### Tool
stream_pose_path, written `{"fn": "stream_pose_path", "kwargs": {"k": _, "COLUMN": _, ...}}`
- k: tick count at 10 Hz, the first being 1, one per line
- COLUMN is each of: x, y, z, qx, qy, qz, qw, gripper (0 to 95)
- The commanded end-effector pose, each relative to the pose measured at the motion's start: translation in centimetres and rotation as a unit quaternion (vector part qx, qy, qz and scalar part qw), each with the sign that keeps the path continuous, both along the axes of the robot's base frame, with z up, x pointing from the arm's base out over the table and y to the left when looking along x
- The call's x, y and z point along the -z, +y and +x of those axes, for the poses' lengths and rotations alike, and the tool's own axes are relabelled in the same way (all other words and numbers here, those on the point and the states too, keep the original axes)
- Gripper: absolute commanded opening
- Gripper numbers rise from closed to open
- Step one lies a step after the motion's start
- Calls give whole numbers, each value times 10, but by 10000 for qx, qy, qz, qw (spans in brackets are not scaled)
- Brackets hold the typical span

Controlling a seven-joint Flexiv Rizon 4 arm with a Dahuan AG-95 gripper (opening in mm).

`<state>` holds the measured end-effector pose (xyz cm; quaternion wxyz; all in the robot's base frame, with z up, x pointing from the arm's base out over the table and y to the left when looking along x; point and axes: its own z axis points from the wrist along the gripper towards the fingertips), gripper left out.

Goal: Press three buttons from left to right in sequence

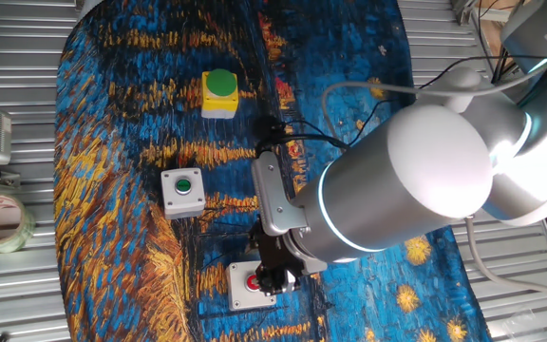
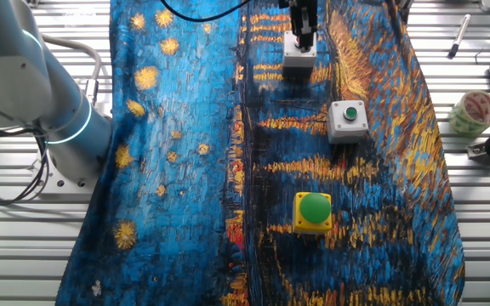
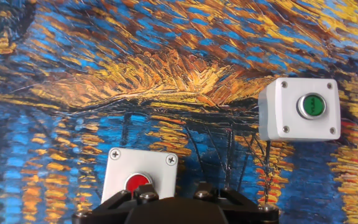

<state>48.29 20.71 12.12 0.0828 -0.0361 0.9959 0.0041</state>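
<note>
The end effector (image 1: 275, 277) hangs over the red-button box (image 1: 252, 286) near the table's (image 1: 112, 142) edge; whether it is clenched cannot be told. The boxes look rigid and light, so press the small cap squarely. Fingertips are hidden. The green-button box (image 1: 182, 192) and yellow box (image 1: 219, 94) sit farther along.

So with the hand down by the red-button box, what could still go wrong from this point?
1. The gripper sits at the edge of the red-button box, beside the red button rather than plainly over it; a press could land on the housing.
2. The boxes rest loose on a wrinkled cloth, so an off-centre push might tip or slide the box.
3. The arm's cable hangs near the row; a sweep could perhaps snag the yellow box.
</note>
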Motion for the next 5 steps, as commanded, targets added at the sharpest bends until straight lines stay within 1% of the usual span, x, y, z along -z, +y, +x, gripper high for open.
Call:
{"fn": "stream_pose_path", "kwargs": {"k": 1, "x": 2, "y": 1, "z": 1, "qx": -5, "qy": 0, "qz": -2, "qw": 10000, "gripper": 380}}
{"fn": "stream_pose_path", "kwargs": {"k": 5, "x": 6, "y": 3, "z": 2, "qx": 4, "qy": -13, "qz": -9, "qw": 10000, "gripper": 380}}
